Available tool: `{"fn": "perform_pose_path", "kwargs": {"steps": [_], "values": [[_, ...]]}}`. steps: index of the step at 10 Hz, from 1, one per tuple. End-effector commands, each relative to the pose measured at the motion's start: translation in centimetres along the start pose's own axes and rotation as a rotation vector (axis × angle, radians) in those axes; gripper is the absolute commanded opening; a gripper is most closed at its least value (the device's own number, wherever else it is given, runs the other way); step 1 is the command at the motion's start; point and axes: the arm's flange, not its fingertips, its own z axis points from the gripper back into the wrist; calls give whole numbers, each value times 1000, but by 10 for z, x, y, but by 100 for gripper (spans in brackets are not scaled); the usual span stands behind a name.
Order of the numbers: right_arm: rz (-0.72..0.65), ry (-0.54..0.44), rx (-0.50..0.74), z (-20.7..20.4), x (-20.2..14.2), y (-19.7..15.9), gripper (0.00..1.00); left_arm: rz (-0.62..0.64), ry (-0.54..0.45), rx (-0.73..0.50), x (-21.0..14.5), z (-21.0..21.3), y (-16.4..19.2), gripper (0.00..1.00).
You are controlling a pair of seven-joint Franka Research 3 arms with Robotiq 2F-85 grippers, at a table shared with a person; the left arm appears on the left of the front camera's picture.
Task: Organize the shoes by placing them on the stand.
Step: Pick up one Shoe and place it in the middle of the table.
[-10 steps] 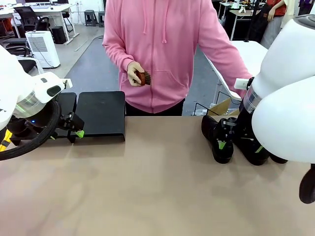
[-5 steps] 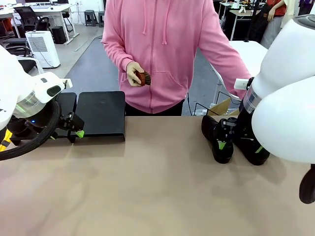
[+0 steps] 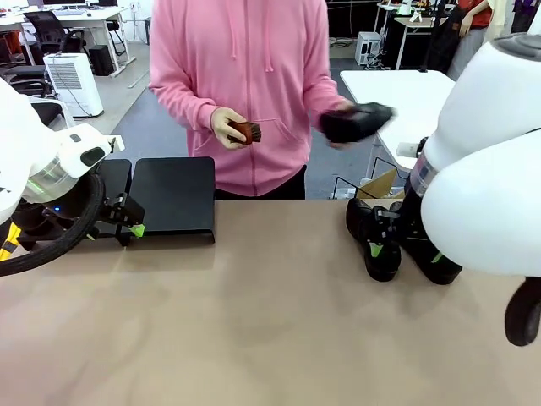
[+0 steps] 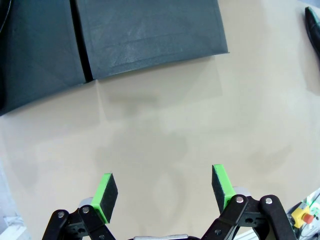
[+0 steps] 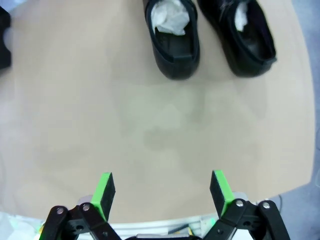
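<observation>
Now, shoes on table: two black glossy leather shoes [image 5: 172, 37], stuffed with white crumpled paper [image 5: 170, 17], lie side by side at the top of the right wrist frame, close but apart; in the front frame they sit at centre right, partly behind the right arm [image 3: 490, 169].
Shoe in air: a third black shoe [image 3: 357, 121], motion-blurred, is held up at upper centre-right of the front frame by the person [image 3: 245, 51] in a pink hoodie.
Stand: the low black matte stand [image 3: 173, 199] of two flat-topped units sits at the left of the front frame, on the far side of the tan tabletop [image 3: 270, 321].
Right gripper [image 5: 162, 187]: released, green pads spread wide, grasping nothing, pointing down at bare tabletop just short of the two shoes.
Left gripper [image 4: 162, 187]: released, fingers wide, grasping nothing, high over the tabletop just in front of the stand.
Left arm [image 3: 34, 161]: enters from the left edge, wrist bent down toward the stand's front edge.
Person's hand [image 3: 225, 125]: at upper centre, curled around a small dark brown brush [image 3: 248, 133] held at the waist.
</observation>
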Motion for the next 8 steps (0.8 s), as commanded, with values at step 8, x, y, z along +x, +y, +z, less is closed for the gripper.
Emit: {"fn": "perform_pose_path", "kwargs": {"steps": [8], "values": [[241, -28, -43, -94, 127, 56, 100, 12, -1, -14, -1, -1, 1, 97]]}}
